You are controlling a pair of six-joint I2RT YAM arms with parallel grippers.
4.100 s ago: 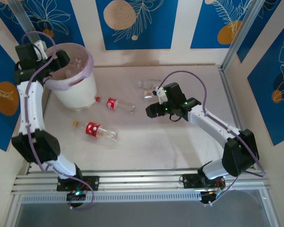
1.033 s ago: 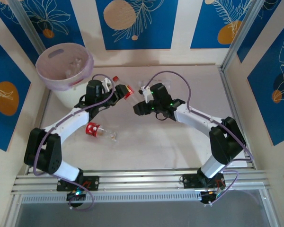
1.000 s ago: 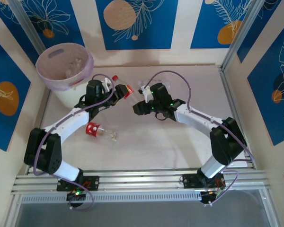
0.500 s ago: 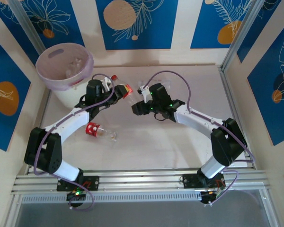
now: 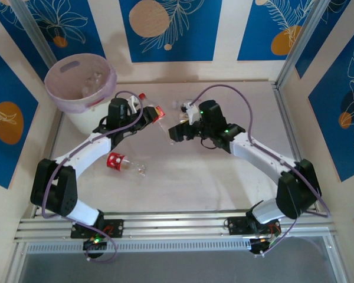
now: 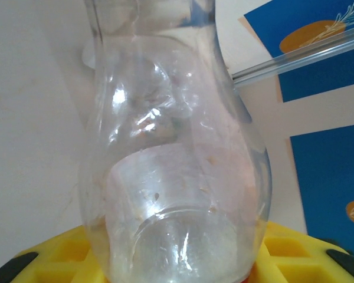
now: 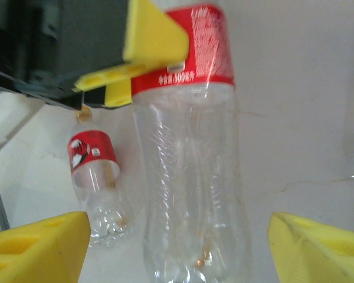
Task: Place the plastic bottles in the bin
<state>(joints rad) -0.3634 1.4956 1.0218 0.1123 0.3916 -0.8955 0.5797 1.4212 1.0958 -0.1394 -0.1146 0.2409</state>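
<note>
Tabletop [image 5: 194,177] carries two loose bottles [image 5: 124,163]; left gripper [image 5: 146,116] jaws clamp red-labelled bottle [image 7: 192,177], right gripper [image 5: 174,132] jaws wide just beside it: a bump risks knocking it loose short of the bin [image 5: 94,118]

Your left arm [image 5: 82,150] and right arm [image 5: 262,158] share one build: white link shells between chunky black joint housings. A lilac cable [image 5: 218,87] loops loosely along each one, from base to wrist. Small green lights [image 5: 225,125] glow on the right arm's black wrist block. Your fingers [image 7: 38,247] are bright yellow moulded plastic, with square pockets ribbing the left pair [image 6: 41,262].
</note>
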